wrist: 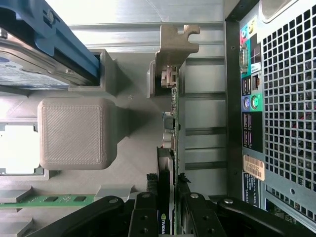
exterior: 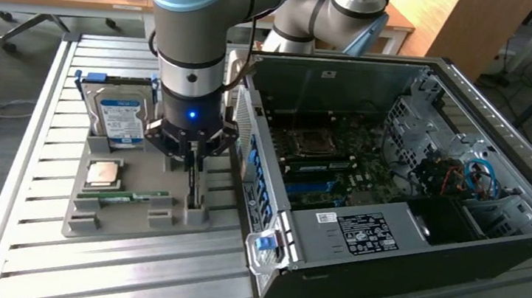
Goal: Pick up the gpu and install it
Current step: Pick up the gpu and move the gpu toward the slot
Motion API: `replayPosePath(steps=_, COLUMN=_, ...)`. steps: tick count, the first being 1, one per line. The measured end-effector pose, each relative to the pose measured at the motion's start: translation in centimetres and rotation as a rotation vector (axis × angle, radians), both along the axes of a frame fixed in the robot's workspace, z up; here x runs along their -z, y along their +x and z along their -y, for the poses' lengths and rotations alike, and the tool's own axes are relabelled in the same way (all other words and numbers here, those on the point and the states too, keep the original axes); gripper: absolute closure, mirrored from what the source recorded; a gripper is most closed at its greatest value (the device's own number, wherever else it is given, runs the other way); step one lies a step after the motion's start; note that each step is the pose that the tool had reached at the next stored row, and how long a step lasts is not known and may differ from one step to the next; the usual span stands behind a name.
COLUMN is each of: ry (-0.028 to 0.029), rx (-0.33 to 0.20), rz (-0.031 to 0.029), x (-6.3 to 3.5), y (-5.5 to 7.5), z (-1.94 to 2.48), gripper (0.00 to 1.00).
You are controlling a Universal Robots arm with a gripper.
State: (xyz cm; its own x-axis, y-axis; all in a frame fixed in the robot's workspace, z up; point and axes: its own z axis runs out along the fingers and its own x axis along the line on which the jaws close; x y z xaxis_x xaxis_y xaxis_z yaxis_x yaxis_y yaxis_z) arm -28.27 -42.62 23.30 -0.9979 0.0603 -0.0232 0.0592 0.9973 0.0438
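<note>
The gpu (exterior: 194,188) stands on edge in a slot at the right side of the grey parts tray (exterior: 130,222), next to the open computer case (exterior: 391,184). In the wrist view the gpu (wrist: 173,123) is a thin dark board seen edge-on, with its silvery bracket (wrist: 174,47) at the far end. My gripper (exterior: 194,165) points straight down onto the card's top edge. The gripper (wrist: 168,219) has one black finger on each side of the card, pressed against it. The card still sits in its slot.
The tray also holds a silver hard drive with a blue label (exterior: 121,115), a CPU (exterior: 105,174) and a green memory stick (exterior: 124,195). The case's rear port panel (wrist: 252,103) is close beside the card. The motherboard (exterior: 335,156) lies exposed inside the case.
</note>
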Motion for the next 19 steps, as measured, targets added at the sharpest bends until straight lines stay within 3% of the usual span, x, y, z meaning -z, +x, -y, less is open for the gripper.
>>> replayPosePath(steps=4, ry=0.0004, rx=0.0, rz=0.0005, x=-0.08, y=0.0, z=-0.01, gripper=0.74)
replayPosePath(steps=8, ry=0.0001, rx=0.0, rz=0.0001, x=-0.92, y=0.0, z=0.0, gripper=0.74)
replayPosePath(steps=13, ry=0.0, rx=0.0, rz=0.0001, x=-2.63, y=0.0, z=0.01, gripper=0.74)
replayPosePath(steps=19, ry=0.0, rx=0.0, rz=0.0, x=-5.35, y=0.0, z=0.01, gripper=0.74)
